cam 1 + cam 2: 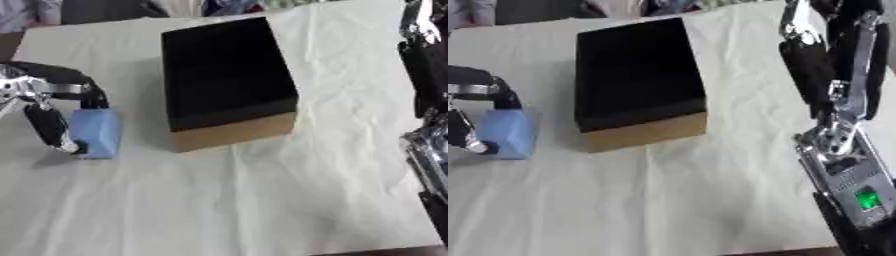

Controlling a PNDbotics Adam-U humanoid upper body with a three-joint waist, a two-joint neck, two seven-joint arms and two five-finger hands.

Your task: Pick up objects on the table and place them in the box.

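A light blue block (96, 132) stands at the left of the table, a short way left of the box. My left hand (52, 107) comes in from the left edge and is shut on it, one dark finger (93, 97) over its top and another (45, 127) against its left side. Whether the block touches the cloth I cannot tell. The box (232, 132) sits in the middle, black on top with a tan cardboard front wall. My right hand (820, 55) hangs raised at the upper right, right of the box, fingers straight and holding nothing.
A wrinkled white cloth (245, 200) covers the table. My right forearm (846, 170), silver with a green light, fills the right edge. The table's front edge shows at the bottom right corner.
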